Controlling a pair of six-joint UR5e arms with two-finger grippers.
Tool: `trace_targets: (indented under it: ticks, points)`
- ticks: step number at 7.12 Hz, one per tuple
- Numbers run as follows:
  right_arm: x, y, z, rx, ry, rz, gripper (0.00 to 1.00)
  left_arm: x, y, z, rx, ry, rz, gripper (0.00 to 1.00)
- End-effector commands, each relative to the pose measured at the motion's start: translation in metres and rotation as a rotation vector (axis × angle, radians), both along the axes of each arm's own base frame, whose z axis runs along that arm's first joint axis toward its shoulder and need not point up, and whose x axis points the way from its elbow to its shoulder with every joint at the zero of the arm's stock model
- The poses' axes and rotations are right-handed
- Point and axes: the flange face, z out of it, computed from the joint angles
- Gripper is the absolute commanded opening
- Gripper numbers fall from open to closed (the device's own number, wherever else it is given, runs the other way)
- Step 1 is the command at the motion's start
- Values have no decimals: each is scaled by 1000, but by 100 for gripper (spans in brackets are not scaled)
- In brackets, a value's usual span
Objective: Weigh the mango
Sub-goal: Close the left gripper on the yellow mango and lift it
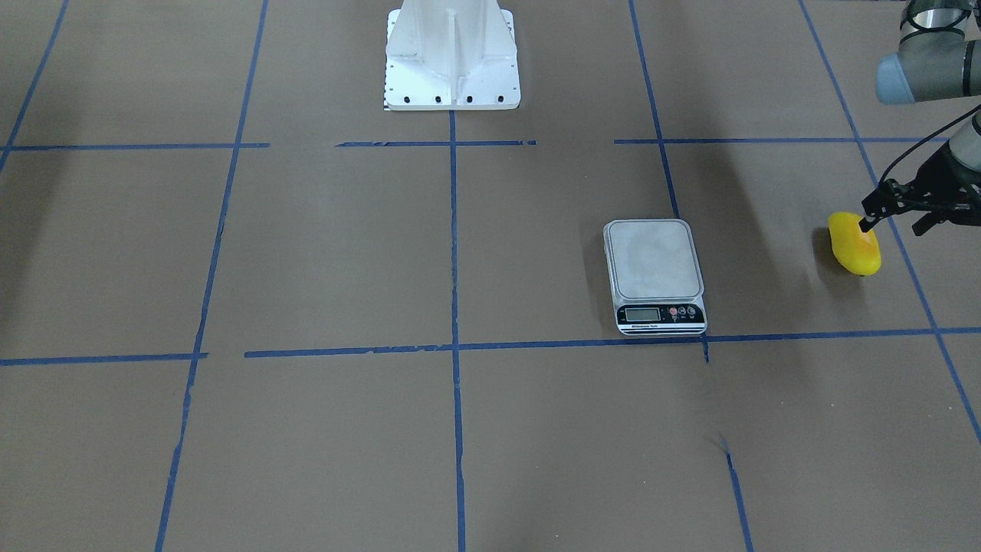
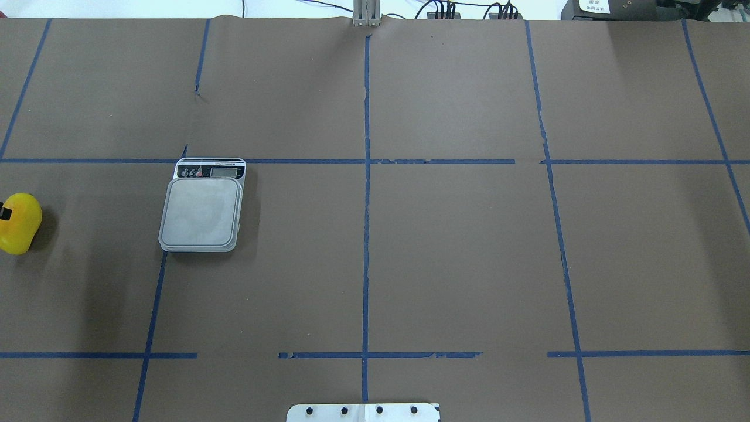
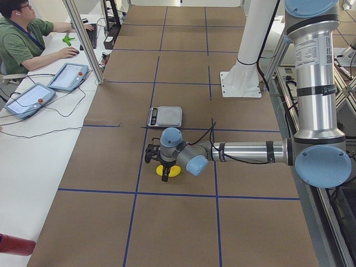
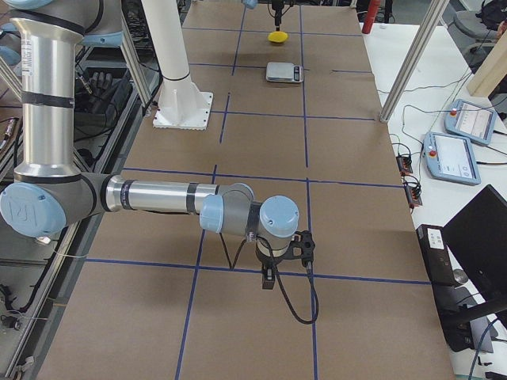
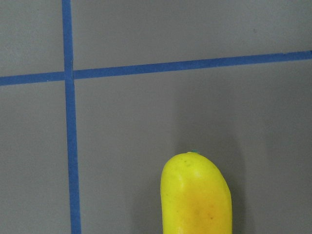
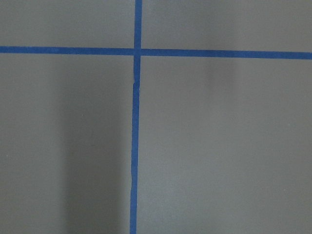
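Mango (image 1: 853, 245) is lying on the counter (image 1: 306, 253) way out on the robot's left, well apart from the scale (image 1: 653, 261). The left end effector (image 1: 894, 227) is spread wide right at it with nothing held. One finger looks to be over the skin, the other off to the side. The right end effector (image 4: 287, 265) is open and empty above the counter. My guess is the smooth, rounded skin will be slippery, and it's a bit hefty and bruises if squeezed. I'd pinch gently across the narrow middle, not the tapered ends.

Mango (image 1: 852, 247): bright yellow, elongated oval, lying on side, well apart from scale (image 1: 655, 261).
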Motion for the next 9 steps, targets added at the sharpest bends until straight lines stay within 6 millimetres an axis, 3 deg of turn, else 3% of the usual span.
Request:
trace_targets:
  ticks: [1, 3, 4, 5, 6, 7, 8, 9]
  points:
    - [0, 0, 0, -1, 0, 0, 100, 25, -7, 9, -8, -2, 34, 100]
    - [0, 0, 0, -1, 0, 0, 100, 48, -15, 11, -11, -1, 67, 100]
    - [0, 0, 0, 1, 0, 0, 100, 48, -15, 11, -13, -1, 66, 69]
    - [0, 0, 0, -1, 0, 0, 100, 48, -15, 11, -6, -2, 73, 14]
    - [0, 0, 0, 1, 0, 0, 100, 46, -16, 2, 5, 6, 72, 0]
    - [0, 0, 0, 1, 0, 0, 100, 38, -3, -23, 37, 34, 108, 0]
    - [0, 0, 0, 1, 0, 0, 100, 28, -3, -48, -28, 51, 116, 0]
    - [0, 0, 0, 2, 0, 0, 100, 18, -10, -87, -61, 25, 111, 0]
